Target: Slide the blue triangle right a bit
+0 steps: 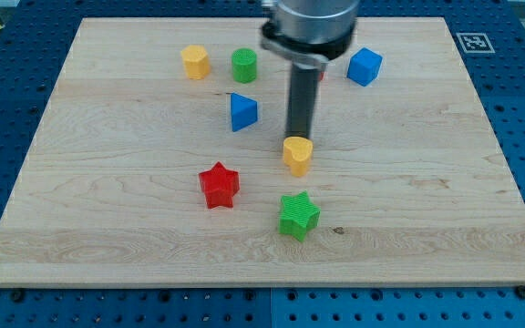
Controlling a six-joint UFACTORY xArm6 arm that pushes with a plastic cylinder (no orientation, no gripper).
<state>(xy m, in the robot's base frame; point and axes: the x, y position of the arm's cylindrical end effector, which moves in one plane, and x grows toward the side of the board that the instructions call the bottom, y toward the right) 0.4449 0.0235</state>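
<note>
- The step in hand looked like the approach: my tip had not reached the blue triangle, and nothing suggested the push had begun.
- The blue triangle sat on the bench a little above the board's middle and toward the view's left, below the green cylinder and well apart from the blue cube at the view's upper right.
- My tip stood to the view's right of the triangle and slightly lower, just above the yellow heart-like block; whether it touched that block was hard to tell, since the rod's end met the block's top edge in this view.
- To push the triangle rightward, I judged the tip had to come round to the triangle's left side first, passing above or below it without nudging it, then travel right for a short stroke only.
- The risk I saw was a long push that would carry the triangle toward the yellow heart-like block.
- This arm carried no jaws, only the rod; it grasped nothing.
- The yellow block at the upper left, the red star and the green star lay clear of the path.
</note>
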